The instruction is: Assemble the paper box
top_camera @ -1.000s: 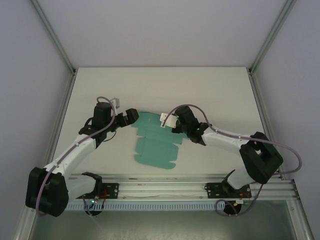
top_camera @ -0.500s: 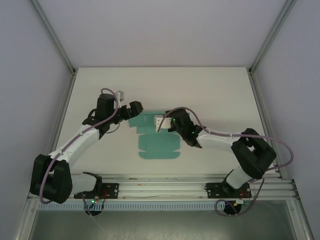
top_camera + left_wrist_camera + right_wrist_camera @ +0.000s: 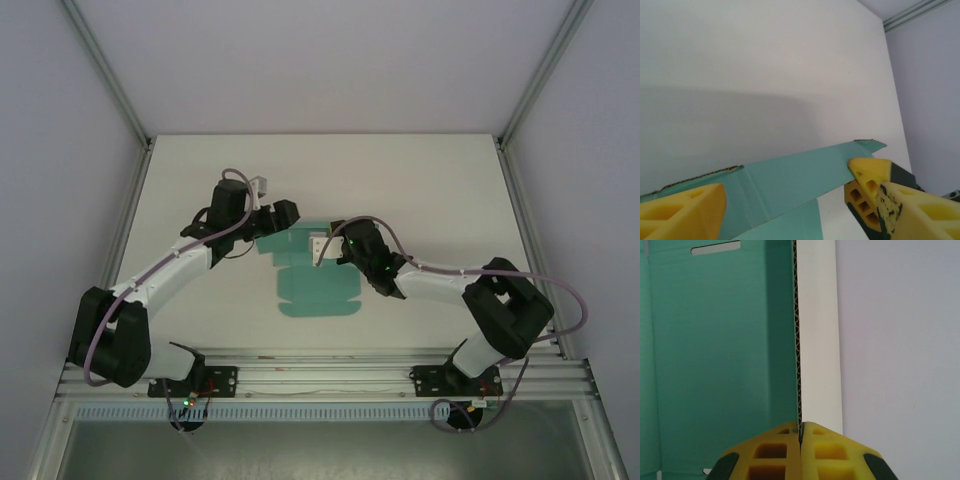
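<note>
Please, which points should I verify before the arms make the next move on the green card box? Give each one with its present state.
1. Right gripper jaws shut on a flap edge of the paper box: ok.
2. Left gripper jaws closed on another flap: not ok, they stand open astride it.
3. Near panel of the box flat on the table: ok.
4. The two grippers apart from one another: ok.
5. Pinched flap square to the base: cannot tell.
</note>
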